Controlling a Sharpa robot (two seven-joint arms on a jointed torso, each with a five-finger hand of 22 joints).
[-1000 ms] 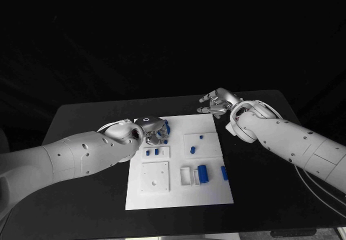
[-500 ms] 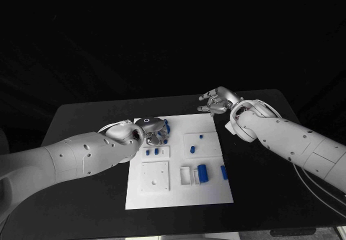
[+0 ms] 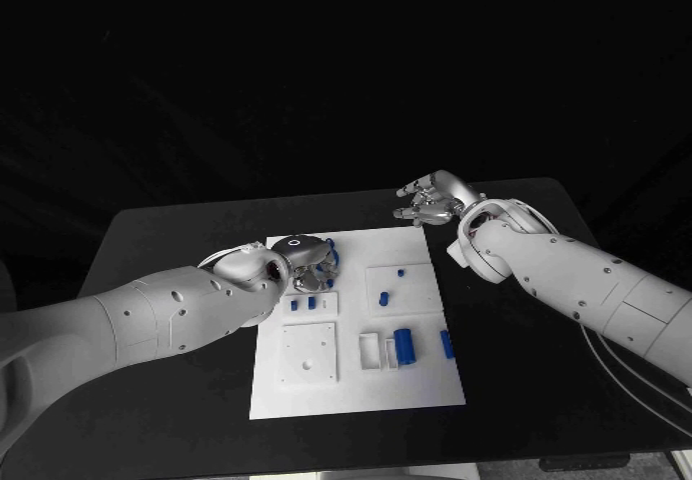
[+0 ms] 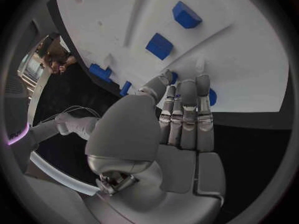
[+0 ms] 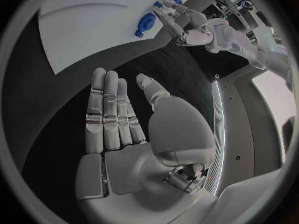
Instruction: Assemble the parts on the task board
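The white task board (image 3: 361, 385) lies mid-table. My left hand (image 3: 306, 265) is over its far left corner. In the left wrist view its thumb and a fingertip (image 4: 182, 87) close on either side of a small blue part (image 4: 174, 77), the other fingers straight beside them. The same part (image 3: 333, 256) stands at the hand's right side in the head view. My right hand (image 3: 428, 201) hovers over the black table past the board's far right corner. Its fingers (image 5: 106, 109) are spread and hold nothing.
More blue parts lie on the board: two (image 3: 385, 297) in the upper right block, two longer ones (image 3: 407, 346) (image 3: 449, 345) at the right, and small ones (image 3: 300, 305) near my left hand. Bare black table (image 3: 173, 240) surrounds the board.
My left hand has settled slightly lower onto the blue part at the board's far left. My right hand has barely shifted.
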